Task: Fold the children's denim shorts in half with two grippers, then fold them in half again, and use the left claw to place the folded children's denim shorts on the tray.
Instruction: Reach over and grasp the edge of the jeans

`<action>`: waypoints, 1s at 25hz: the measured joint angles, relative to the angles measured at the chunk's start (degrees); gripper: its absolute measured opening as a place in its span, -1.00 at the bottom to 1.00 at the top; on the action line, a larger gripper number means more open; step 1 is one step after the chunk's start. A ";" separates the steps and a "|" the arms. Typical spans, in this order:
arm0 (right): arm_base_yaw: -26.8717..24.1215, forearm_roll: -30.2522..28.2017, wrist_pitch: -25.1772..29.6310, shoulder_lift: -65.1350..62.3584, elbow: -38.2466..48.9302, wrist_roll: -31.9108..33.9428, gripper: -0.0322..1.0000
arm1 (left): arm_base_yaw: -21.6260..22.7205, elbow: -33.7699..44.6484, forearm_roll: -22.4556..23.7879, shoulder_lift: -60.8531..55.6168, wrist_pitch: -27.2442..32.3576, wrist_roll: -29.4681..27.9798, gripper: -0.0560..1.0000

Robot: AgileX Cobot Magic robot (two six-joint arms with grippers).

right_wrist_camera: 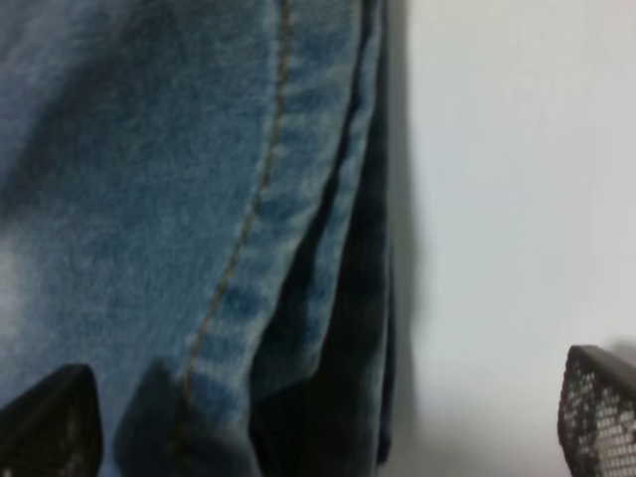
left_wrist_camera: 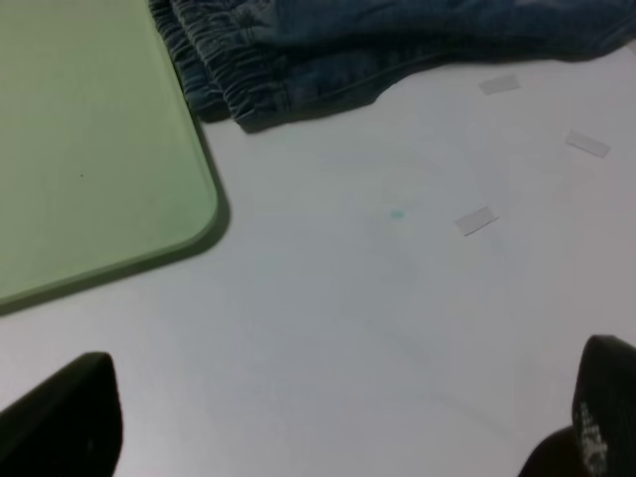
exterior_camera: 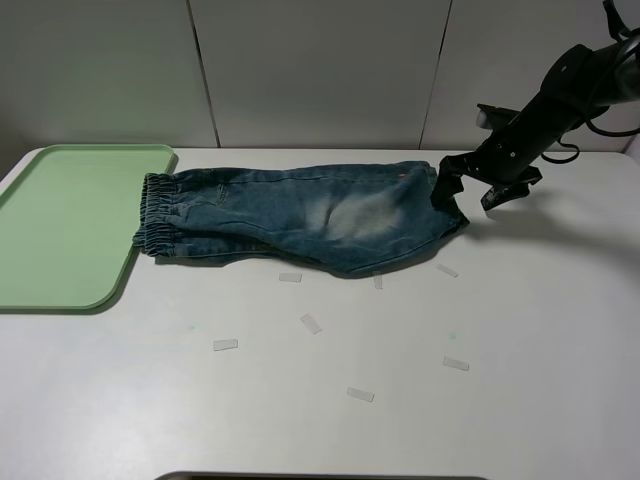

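Right pincer (exterior_camera: 466, 197), spread wide, straddles the denim shorts (exterior_camera: 300, 215) at the hem.

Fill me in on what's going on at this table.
A two-armed robot is partway through folding a pair of children's denim shorts. They lie on the white table, apparently already folded once lengthwise, with the waistband end right at the edge of the green tray. The right pincer is open at the leg-hem end, one finger over denim and the other over the table, gripping nothing. The left pincer is open and empty over bare table near the tray's corner.
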 joint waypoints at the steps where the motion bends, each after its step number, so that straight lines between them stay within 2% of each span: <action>1: -0.12 0.20 0.42 0.47 -0.49 0.00 0.41 | 0.00 0.00 0.00 0.00 0.00 0.00 0.80; 15: 1.11 7.76 3.94 3.11 -2.55 0.00 0.40 | 0.00 0.00 -0.05 0.00 0.06 0.00 0.80; 17: 1.43 9.32 4.99 3.23 -2.55 0.00 0.34 | 0.00 0.00 -0.05 0.00 0.06 0.00 0.80; 19: 1.75 9.56 5.53 3.49 -2.55 0.00 0.20 | 0.00 0.00 -0.05 0.00 0.06 0.00 0.80; 21: 2.20 9.68 6.37 3.70 -2.55 0.00 -0.05 | 0.00 0.00 -0.05 0.00 0.06 0.00 0.80; 23: 2.58 9.67 6.82 3.77 -2.55 0.20 -0.38 | 0.00 0.00 -0.05 0.00 0.06 0.00 0.80; 25: 3.02 9.36 7.22 3.77 -2.55 0.43 -0.79 | 0.00 0.00 -0.05 0.00 0.06 0.00 0.80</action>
